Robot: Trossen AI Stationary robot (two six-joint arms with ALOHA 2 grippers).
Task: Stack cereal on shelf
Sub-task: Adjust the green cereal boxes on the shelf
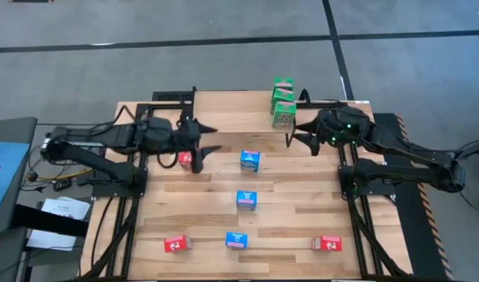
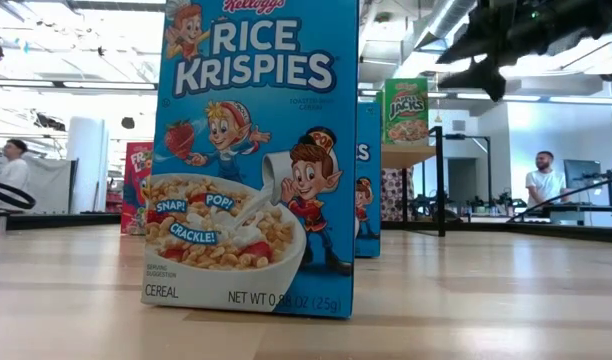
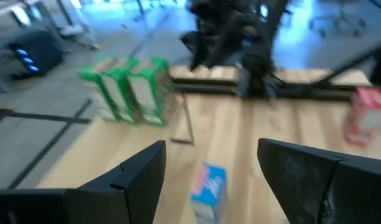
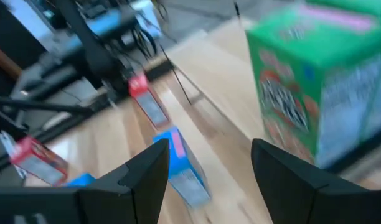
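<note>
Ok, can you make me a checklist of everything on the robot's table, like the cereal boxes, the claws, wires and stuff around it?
Surface: slatted wooden table, bare between the boxes.
Job's things: three green boxes on the shelf at the far edge; three blue boxes down the middle of the table; red boxes at the near left, near right and one by the left gripper.
Clutter: nothing seen on the table.
Grippers: left gripper open and empty, beside a red box; right gripper open and empty, next to the shelf.
Cables: wires beside the table's left edge.
Surroundings: grey floor; papers at left; people in the room behind.
</note>
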